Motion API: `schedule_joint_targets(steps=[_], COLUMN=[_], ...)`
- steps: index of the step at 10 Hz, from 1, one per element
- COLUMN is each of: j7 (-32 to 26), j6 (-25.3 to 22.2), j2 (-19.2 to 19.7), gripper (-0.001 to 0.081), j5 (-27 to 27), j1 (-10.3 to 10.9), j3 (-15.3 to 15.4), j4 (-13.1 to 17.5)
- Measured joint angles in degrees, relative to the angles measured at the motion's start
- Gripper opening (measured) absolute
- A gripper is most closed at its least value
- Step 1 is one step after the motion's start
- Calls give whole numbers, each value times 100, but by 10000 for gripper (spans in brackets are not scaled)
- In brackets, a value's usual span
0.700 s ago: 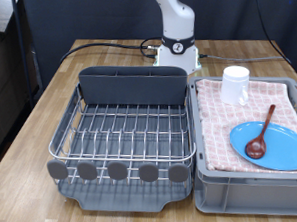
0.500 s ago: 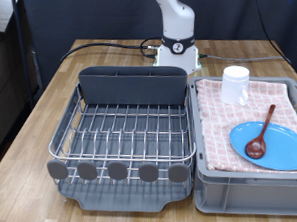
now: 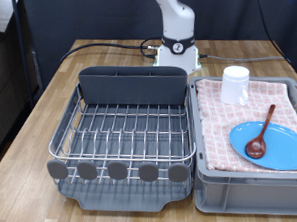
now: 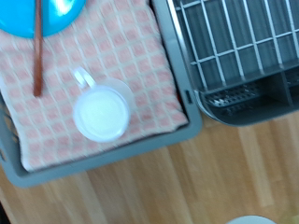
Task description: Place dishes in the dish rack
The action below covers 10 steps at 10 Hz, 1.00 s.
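Exterior view: the silver wire dish rack on its dark grey plastic tray (image 3: 125, 137) fills the centre-left of the frame w/ nothing in it, so no dish is racked yet. All three dishes sit in the grey plastic crate lined w/ pink checkered cloth (image 3: 254, 182) on the exterior view's right. The plain white cup (image 3: 235, 84) stands at the crate's upper left corner, near the rack's dark grey oblong caddy (image 3: 133, 86). The round light-blue plate (image 3: 271, 145) lies at lower right, w/ the small reddish-brown wooden spoon (image 3: 261, 132) resting on it, bowl on the plate, handle running up onto the cloth.

The gripper doesn't show in either view; only the arm's base and lower links (image 3: 176, 29) appear at top centre. So can't tell whether the fingers are apart or together, and nothing is seen held.

The wrist view is blurred, but looks down on the cup (image 4: 101, 114) from well above, roughly centre-left, w/ plate (image 4: 42, 13), spoon (image 4: 37, 51) and a corner of the rack (image 4: 245, 56) at the frame's edges.

Risks, as I judge them: the cup stands close to the crate wall, so fingers coming down off-centre could hit the rim or the wall and tip it. The soft cloth may let it rock or drag. The spoon could slide off if the plate is lifted first.
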Motion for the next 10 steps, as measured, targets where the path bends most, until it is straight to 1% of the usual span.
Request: schedule_joint_targets(steps=[1,2,3,4,6,8,10], j7=[317,497,608,592,540,805,1236], j6=[107,170,167,166,537,893,1077], j2=[213,436,707,692,730,964,1297], gripper=[803,803,803,803,803,803,803], j5=[35,82,100,90,68,-23,-184], j1=[1,9,10,11,40,46,46], j3=[104,191,218,217,291,587,909], j4=[101,231,440,430,402,501,737])
